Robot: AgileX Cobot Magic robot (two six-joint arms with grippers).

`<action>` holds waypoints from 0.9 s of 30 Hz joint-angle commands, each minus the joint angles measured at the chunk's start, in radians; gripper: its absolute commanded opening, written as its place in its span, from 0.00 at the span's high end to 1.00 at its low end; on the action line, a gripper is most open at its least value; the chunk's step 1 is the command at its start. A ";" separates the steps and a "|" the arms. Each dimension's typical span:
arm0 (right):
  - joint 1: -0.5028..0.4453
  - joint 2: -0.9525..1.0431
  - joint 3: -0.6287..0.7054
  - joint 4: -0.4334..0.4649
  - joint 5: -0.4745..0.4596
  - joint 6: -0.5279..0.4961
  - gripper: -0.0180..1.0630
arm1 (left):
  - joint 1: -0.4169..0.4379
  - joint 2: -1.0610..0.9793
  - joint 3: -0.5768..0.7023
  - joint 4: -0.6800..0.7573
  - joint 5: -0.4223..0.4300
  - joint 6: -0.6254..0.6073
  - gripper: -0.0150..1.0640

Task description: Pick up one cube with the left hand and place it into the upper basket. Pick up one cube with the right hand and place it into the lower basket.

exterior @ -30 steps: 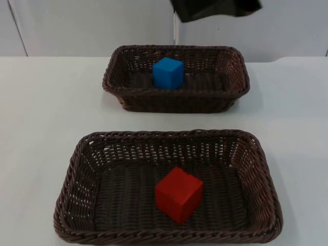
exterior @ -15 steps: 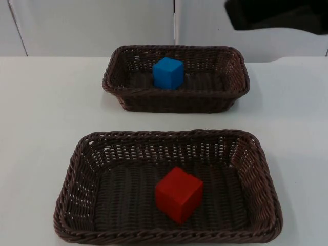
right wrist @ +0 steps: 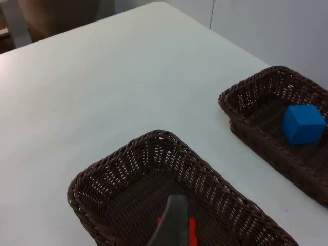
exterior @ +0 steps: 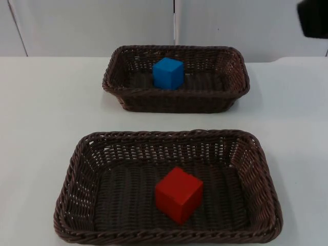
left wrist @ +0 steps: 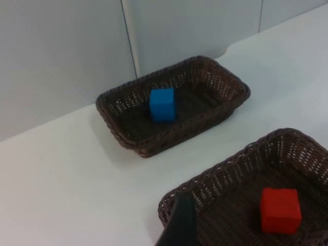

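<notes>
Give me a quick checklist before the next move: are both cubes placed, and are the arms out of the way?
1. Blue cube in upper basket: ok, it sits on the basket floor.
2. Red cube in lower basket: ok, it rests inside, away from the walls.
3. Both baskets flat on the table: ok, neither looks tilted.
4. Space over the baskets: ok in the top view, only the right arm at the upper corner.
5. Right gripper state: cannot tell, one fingertip visible above the lower basket.
6. Left gripper state: cannot tell, one fingertip visible near the lower basket's rim.
</notes>
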 commanded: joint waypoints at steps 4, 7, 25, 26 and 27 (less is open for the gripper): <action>-0.001 -0.079 0.047 -0.005 -0.009 -0.002 0.32 | -0.004 -0.059 0.003 -0.016 0.055 -0.003 0.30; -0.001 -0.131 0.069 -0.005 0.001 -0.002 0.32 | -0.004 -0.090 0.003 -0.048 0.091 -0.006 0.30; -0.001 -0.488 0.134 -0.001 0.195 -0.002 0.32 | -0.004 -0.299 0.003 -0.057 0.164 -0.010 0.30; -0.001 -0.509 0.134 -0.001 0.216 -0.002 0.32 | -0.004 -0.315 0.003 -0.057 0.170 -0.010 0.30; -0.001 -0.529 0.134 -0.001 0.236 -0.002 0.32 | -0.004 -0.332 0.003 -0.057 0.176 -0.010 0.30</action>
